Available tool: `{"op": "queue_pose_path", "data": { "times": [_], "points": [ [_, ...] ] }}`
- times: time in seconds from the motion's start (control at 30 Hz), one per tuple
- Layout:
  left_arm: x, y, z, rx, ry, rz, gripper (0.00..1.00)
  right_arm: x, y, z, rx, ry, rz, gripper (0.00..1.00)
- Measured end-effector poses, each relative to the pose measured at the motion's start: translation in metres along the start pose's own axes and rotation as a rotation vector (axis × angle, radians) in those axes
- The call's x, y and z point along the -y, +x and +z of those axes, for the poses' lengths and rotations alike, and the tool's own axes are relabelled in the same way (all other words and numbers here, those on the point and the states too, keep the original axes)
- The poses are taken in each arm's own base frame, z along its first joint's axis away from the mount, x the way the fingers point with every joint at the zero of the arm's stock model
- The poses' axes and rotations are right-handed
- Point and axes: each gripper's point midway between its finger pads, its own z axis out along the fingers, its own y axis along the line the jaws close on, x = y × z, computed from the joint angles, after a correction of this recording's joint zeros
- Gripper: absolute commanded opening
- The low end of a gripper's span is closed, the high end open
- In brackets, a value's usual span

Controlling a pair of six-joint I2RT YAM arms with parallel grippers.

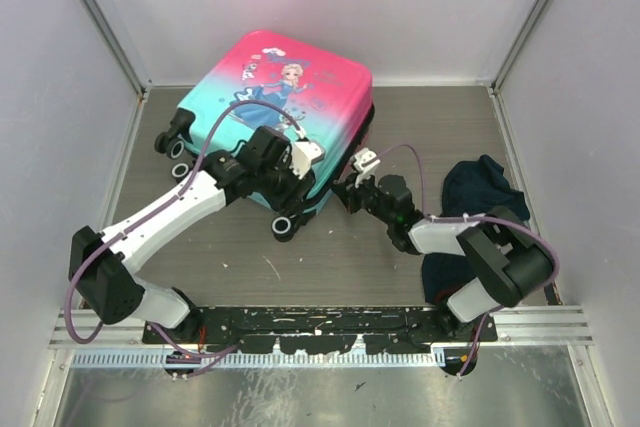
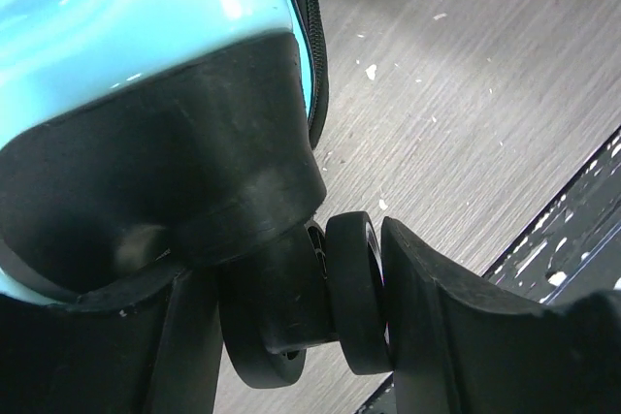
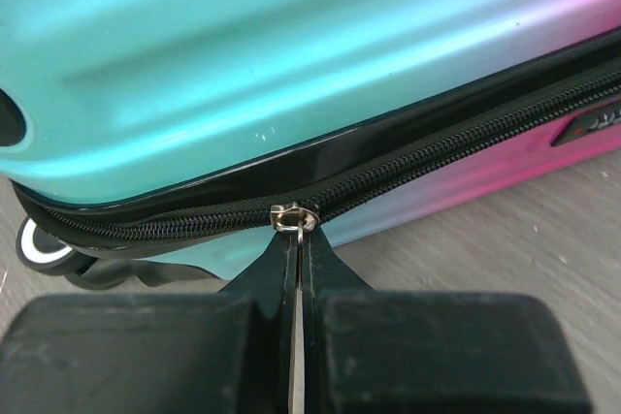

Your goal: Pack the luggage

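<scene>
Cloth heap (image 1: 480, 192): dark navy, on the desk (image 1: 330, 267) near right, apart from the case.
Right end effector (image 3: 296, 269): pinched fully together on the zip pull (image 3: 294, 217).
Left end effector (image 2: 291, 356): part-closed, clamping a caster wheel (image 2: 354, 293).
Luggage (image 1: 290, 97): lying flat mid-desk, printed shell up.
Handling: stiff, glossy shell, likely light and apt to roll. Brace at the wheel and tug the small pull gently.

Bright, even overhead light, soft shadows
We saw white sheen on the luggage (image 3: 243, 55) shell and a crisp zipper pull (image 3: 294, 217) in the right wrist view, its near foreground blurred; the left wrist view was bright and fairly sharp.
</scene>
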Motion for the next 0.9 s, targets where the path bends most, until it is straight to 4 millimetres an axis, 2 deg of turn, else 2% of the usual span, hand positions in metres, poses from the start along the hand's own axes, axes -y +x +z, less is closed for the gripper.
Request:
{"op": "queue_pose_path", "data": {
  "times": [0.2, 0.33, 0.4, 0.67, 0.8, 0.9],
  "points": [
    [0.019, 0.009, -0.005, 0.011, 0.072, 0.217, 0.0, -0.008, 0.009, -0.038, -0.018, -0.006, 0.025, 0.01],
    [0.019, 0.02, -0.015, 0.042, 0.092, 0.313, 0.0, -0.016, 0.012, -0.055, -0.037, -0.022, 0.019, 0.01],
    [0.013, 0.026, -0.023, 0.062, 0.088, 0.342, 0.0, -0.013, 0.01, -0.059, -0.044, -0.012, 0.012, 0.01],
    [-0.021, 0.056, -0.056, 0.058, 0.107, 0.374, 0.0, 0.034, 0.007, -0.078, -0.074, 0.1, -0.014, 0.01],
    [-0.038, 0.07, -0.067, 0.044, 0.108, 0.399, 0.0, 0.064, 0.006, -0.095, -0.09, 0.147, -0.035, 0.01],
    [-0.059, 0.086, -0.077, 0.02, 0.091, 0.421, 0.0, 0.078, 0.007, -0.108, -0.107, 0.156, -0.053, 0.01]
  ]
}}
